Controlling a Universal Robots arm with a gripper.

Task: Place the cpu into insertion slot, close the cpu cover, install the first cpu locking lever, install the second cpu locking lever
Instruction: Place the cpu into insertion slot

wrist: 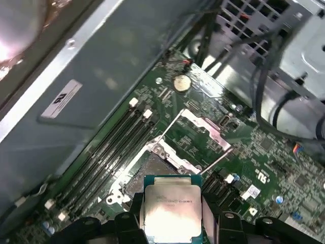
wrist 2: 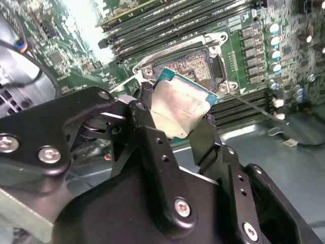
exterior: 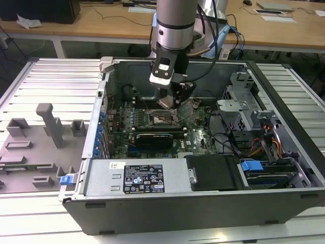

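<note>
My gripper (wrist 2: 175, 116) is shut on the cpu (wrist 2: 179, 108), a thin square chip with a silver face, held by two opposite edges between the black fingers (wrist 2: 147, 133). The chip hangs tilted just above the insertion slot (wrist 2: 197, 65), whose pin field glints inside a dark frame. In the first wrist view the cpu (wrist: 171, 206) sits at the near edge of the slot (wrist: 152, 170). The cpu cover (wrist: 203, 136) is swung open and lies back over the green board. A thin locking lever (wrist: 217, 158) stands out beside it. In the exterior view the gripper (exterior: 171, 104) hovers over the slot (exterior: 163, 118).
The open computer case (exterior: 101, 127) surrounds the motherboard. Long black memory slots (wrist: 109, 152) flank the socket. A power supply (exterior: 137, 178) lies along the front, and a drive cage (exterior: 244, 109) with cables is at the exterior view's right. Grey fixtures (exterior: 48, 122) stand outside the case.
</note>
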